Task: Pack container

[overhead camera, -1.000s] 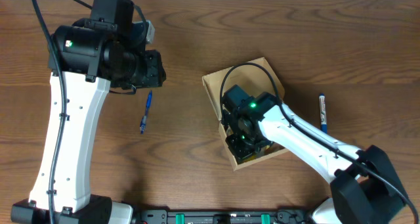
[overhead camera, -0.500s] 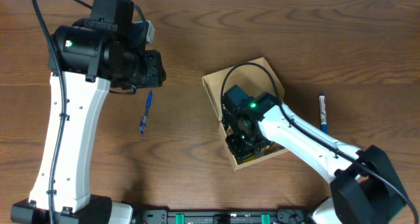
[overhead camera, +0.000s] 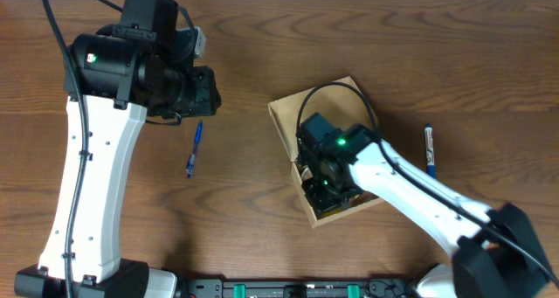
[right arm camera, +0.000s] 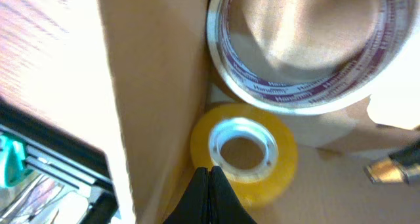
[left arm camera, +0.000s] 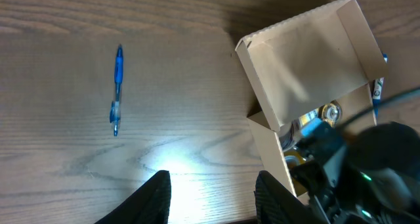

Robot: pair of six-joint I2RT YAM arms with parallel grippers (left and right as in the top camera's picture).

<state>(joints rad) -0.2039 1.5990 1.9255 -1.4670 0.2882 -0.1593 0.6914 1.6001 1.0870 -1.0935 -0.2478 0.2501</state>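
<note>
Container [overhead camera: 284, 128] sits centre-right in the overhead view. Its flap lid is folded back toward the upper left, so the mouth is free for loading.

Right claw [right arm camera: 210, 184] is down inside it, fingers pressed together with nothing between them. The tips are right at the yellow tape roll [right arm camera: 244, 152], which sits against the box wall. My guess is it's nudging the roll to seat it, not gripping.

Left claw [left arm camera: 213, 201] hangs over bare table [overhead camera: 262, 36] at the upper left of the overhead, fingers apart and empty. Its camera looks down on the blue pen [left arm camera: 117, 91], so that's probably the next pick.

Count:
- Container: 1
- Tape rolls in it: 2, the yellow one and a bigger white roll with purple print [right arm camera: 302, 46]
- Pens out on the table: 2, the blue one left of the box and a white-barrelled pen [overhead camera: 430, 149] right of it
- Small metal bit [right arm camera: 394, 168] at the right edge of the right wrist view: can't identify it
</note>
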